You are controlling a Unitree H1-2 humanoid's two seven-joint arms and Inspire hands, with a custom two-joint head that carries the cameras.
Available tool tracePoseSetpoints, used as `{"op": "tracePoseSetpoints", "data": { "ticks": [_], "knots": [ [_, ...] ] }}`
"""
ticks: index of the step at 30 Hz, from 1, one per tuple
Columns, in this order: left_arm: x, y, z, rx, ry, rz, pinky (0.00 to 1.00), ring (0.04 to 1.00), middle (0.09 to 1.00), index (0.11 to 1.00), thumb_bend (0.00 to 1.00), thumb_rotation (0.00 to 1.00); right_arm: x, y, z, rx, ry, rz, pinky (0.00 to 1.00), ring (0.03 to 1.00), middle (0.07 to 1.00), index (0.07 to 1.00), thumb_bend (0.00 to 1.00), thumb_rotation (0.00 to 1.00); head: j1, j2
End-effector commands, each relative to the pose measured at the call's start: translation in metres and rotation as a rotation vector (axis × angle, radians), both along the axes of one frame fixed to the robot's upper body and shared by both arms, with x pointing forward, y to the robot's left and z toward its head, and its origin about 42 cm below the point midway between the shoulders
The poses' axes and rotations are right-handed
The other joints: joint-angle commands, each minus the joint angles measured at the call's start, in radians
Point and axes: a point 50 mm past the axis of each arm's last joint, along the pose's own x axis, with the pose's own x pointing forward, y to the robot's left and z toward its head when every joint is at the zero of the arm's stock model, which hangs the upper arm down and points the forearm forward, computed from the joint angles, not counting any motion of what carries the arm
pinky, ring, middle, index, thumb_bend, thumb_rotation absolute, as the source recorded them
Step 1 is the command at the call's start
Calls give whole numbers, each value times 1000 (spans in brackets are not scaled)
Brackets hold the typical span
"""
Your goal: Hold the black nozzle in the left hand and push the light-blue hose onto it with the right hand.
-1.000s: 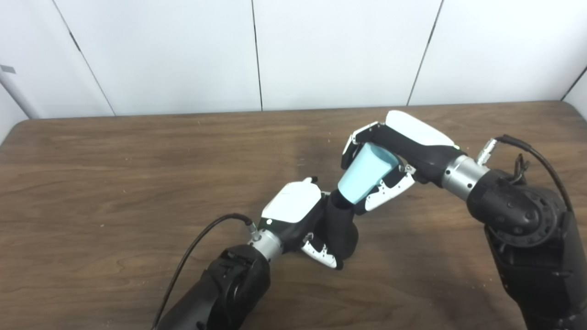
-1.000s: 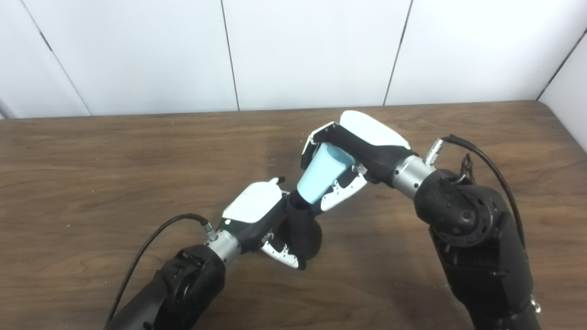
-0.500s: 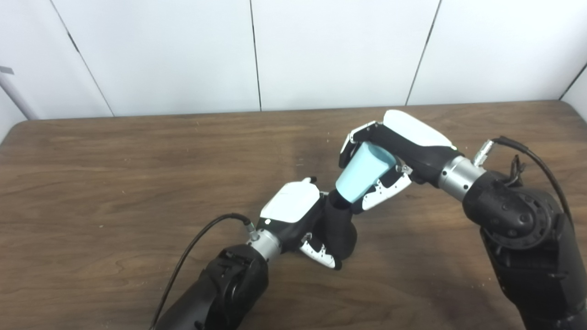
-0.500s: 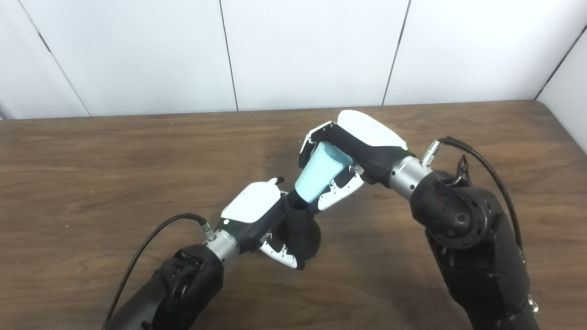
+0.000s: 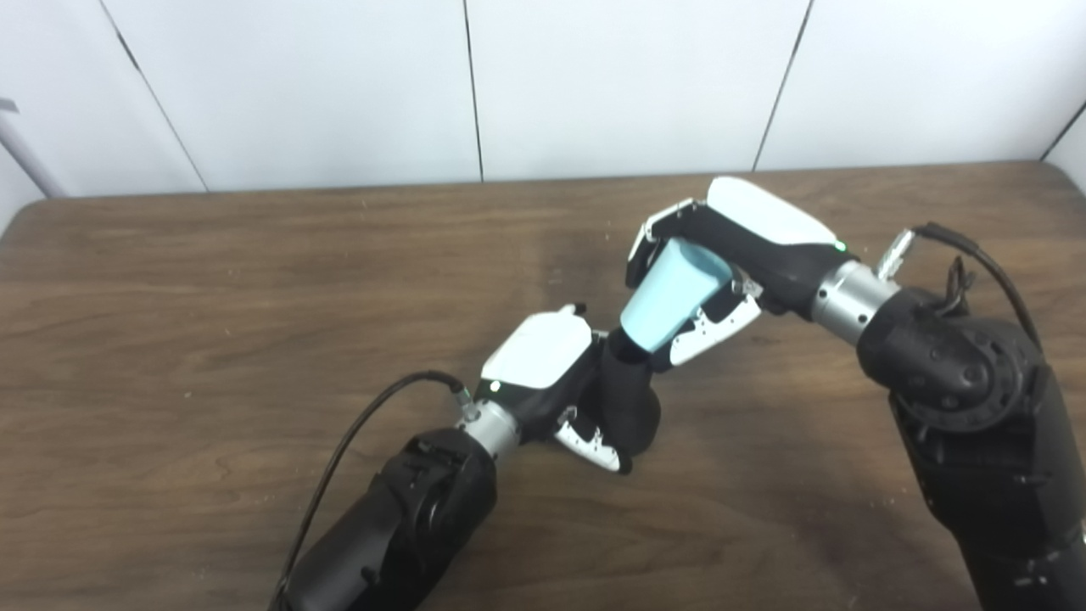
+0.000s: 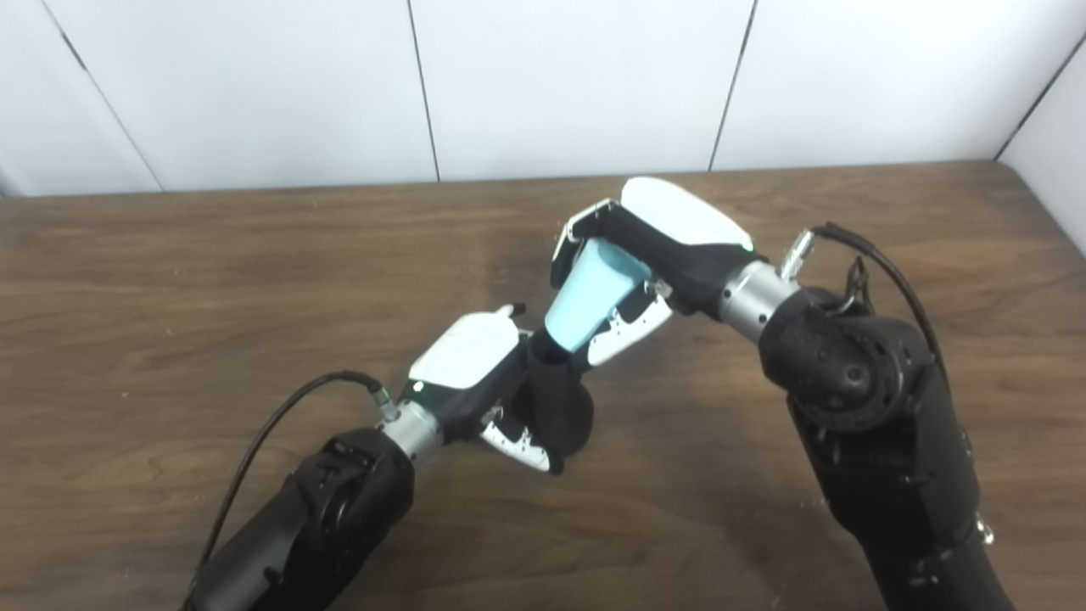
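Tabletop (image 5: 212, 280): hose (image 5: 670, 293) in right robot hand (image 5: 738, 246).

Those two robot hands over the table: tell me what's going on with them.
The left hand is shut on a black nozzle, holding it on the wooden table. The right hand is shut on a light-blue hose piece and has its narrow end meeting the nozzle's tip. How far it is seated cannot be told.
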Motion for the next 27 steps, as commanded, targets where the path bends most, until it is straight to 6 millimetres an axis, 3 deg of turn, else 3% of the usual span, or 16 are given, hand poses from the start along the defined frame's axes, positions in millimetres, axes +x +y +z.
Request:
{"op": "tracePoseSetpoints", "data": {
  "ticks": [1, 27],
  "knots": [
    [-29, 18, -64, 185, 278, -28, 1000, 670, 485, 488, 522, 0, -3, 4, 21, 3, -67, 40, 299, 426, 500, 515, 497, 0, -1, 1],
    [-26, 13, -64, 182, 293, -27, 1000, 710, 518, 452, 519, 0, -3, 13, 34, 41, -85, 63, 297, 418, 509, 521, 495, 0, 1, 8]
  ]
}}
